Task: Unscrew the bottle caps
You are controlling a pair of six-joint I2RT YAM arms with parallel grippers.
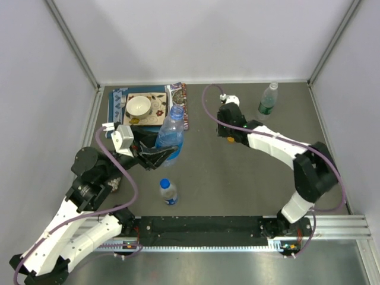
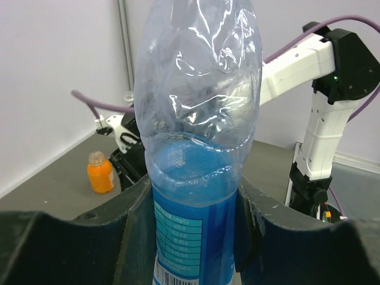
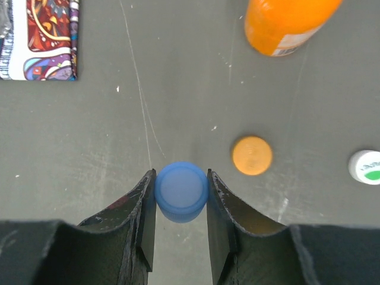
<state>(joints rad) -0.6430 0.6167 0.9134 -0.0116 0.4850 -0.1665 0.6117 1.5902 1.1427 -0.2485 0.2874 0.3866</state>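
**Fingers loaded on both arms: the right fingers (image 3: 145, 225) nip a blue cap (image 3: 181, 191), the left fingers (image 2: 133, 237) clasp a blue-label bottle (image 2: 199, 119)**

In the right wrist view, the right fingers are closed to the cap's width and press its two sides at bottom centre. The cap is held clear of the table (image 1: 237, 178). Just right of it an orange cap (image 3: 252, 155) lies flat on the table. A white cap (image 3: 367, 167) lies at the right edge, and the orange bottle (image 3: 285, 24) stands at the upper right.

The left fingers are closed on the label band of their bottle. Its clear, dented wall rises above them, and its mouth is too small to read in any view.

From above, that bottle sits left of centre. Right behind it at the upper left is a patterned mat (image 1: 159, 110) carrying a white bowl (image 1: 138, 107). A greenish bottle (image 1: 267, 104) stands at the upper right, near the right fingers. A small bottle (image 1: 170, 195) stands apart at lower centre with a blue cap on top.
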